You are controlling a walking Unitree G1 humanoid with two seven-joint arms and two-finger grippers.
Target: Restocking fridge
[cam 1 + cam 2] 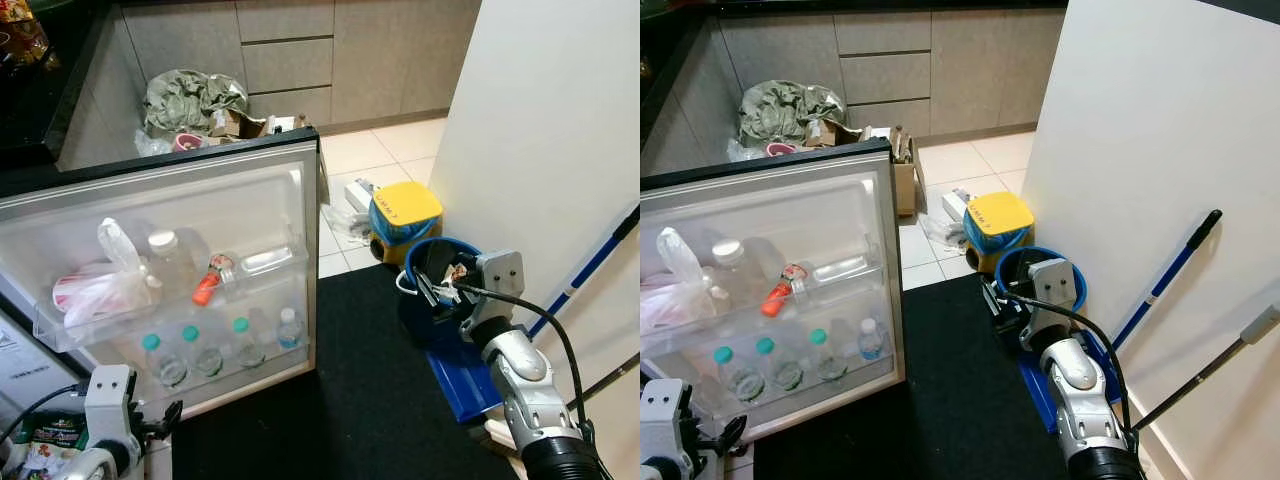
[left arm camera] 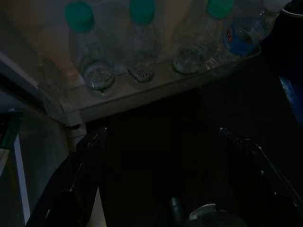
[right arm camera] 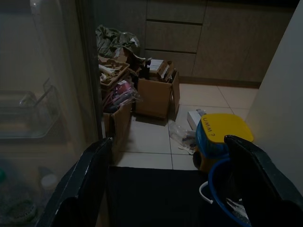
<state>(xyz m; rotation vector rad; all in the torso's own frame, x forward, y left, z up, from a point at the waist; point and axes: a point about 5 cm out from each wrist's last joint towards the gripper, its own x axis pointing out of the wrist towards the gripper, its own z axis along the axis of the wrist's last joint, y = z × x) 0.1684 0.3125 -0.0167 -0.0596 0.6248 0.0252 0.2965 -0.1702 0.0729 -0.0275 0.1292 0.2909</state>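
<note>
Left gripper (image 2: 161, 142) is held spread and empty before fridge door (image 1: 230, 200) bottles (image 2: 142, 52); right gripper (image 3: 165, 156) likewise spread above blue bucket (image 1: 440, 262).

My left silver arm's black two-fingered gripper (image 2: 161, 156) hangs low, fingers spread; the right one (image 3: 168, 165) seems equally spread, held forward.

Your left claw (image 1: 165, 418) hangs low, fingers parted, just below the open fridge door (image 1: 180, 200). Directly above it, the lower door shelf holds four water bottles (image 1: 210, 350). Your right claw (image 1: 432, 285) sits at the blue bucket (image 1: 440, 260), beside the yellow-lidded container (image 1: 405, 215).
</note>
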